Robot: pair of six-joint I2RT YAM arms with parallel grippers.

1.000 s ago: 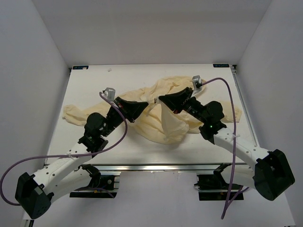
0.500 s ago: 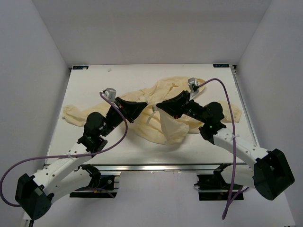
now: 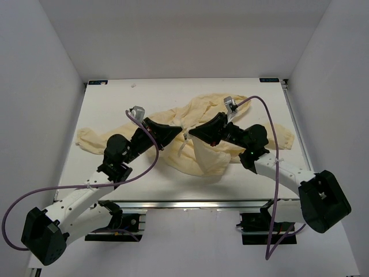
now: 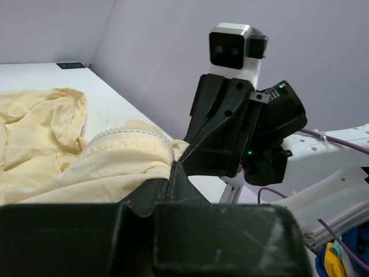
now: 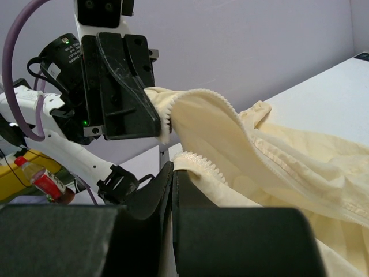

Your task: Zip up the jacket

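Where the two dark fingers of the left gripper (image 4: 173,171) meet, they are pressed together on a fold of the jacket (image 4: 52,144) at one front edge. A row of zipper teeth (image 4: 130,135) arches just behind the pinch. The fingers of the right gripper (image 5: 173,168) are likewise closed flat on the other front edge, and its teeth run away from the pinch along the raised cloth.

Seen from above, the two grippers point tip to tip and close together, and the pale fabric is lifted between them. A small green lamp (image 4: 249,153) glows on the body of the right gripper.

The jacket lies crumpled across the middle and far half of the white table (image 3: 115,173). One sleeve reaches toward the left edge and the other toward the right edge.

A small dark label (image 3: 98,82) sits at each far corner of the table, its print too small to read. A purple cable (image 3: 144,167) loops from each wrist back along its arm.
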